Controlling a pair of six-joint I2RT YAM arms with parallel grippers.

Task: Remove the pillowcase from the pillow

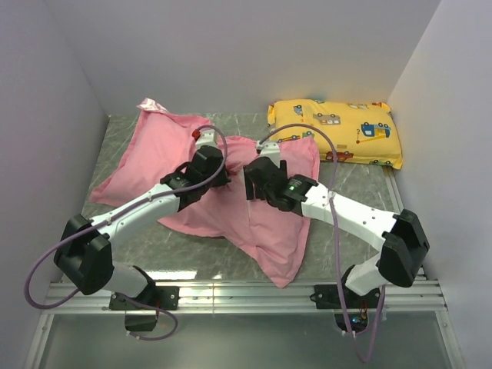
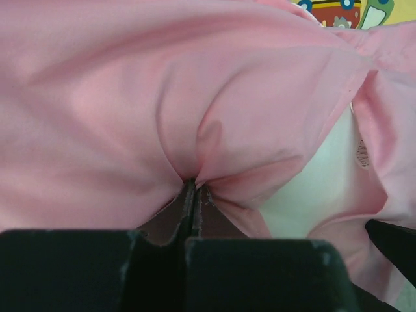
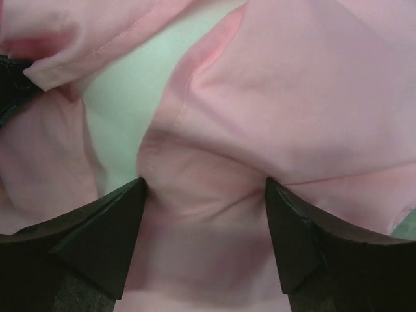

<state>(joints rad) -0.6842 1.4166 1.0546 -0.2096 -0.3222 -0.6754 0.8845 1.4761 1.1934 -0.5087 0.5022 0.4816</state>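
Left gripper (image 2: 194,194) is pinching a fold of the pillowcase (image 2: 130,97). Its jaws are pressing tight together and pink cloth is bunching up from the tips. Right gripper (image 3: 205,187) is standing spread wide, fingers (image 3: 110,227) either side of a pink ridge, gripping nothing. I cannot tell whether it is touching the cloth or sitting just above it. Both are working side by side over the middle of the pink heap.

The pillowcase is lying across the middle of the table (image 1: 192,257). One corner is pointing near, toward the right arm's base, and another is sticking up far left by the back wall. The pillow (image 2: 312,188) is sitting inside the case, showing only as a white patch through the opening just right of the left pinch. The top view is hiding it completely. Far right, a yellow cushion (image 1: 338,131) is lying by the back wall, just beside the pink edge.

Risks, judging from here:
- The left pinch is holding a thin slippery fold, so a hard pull is likely sliding it out.
- Nothing is holding the pillow down, so pulling now is probably dragging case and pillow together.
- The right gripper closing where it is may be grabbing only pink cloth again, or both layers, locking the pillow inside.
- Dragging far right could be shoving the cushion.
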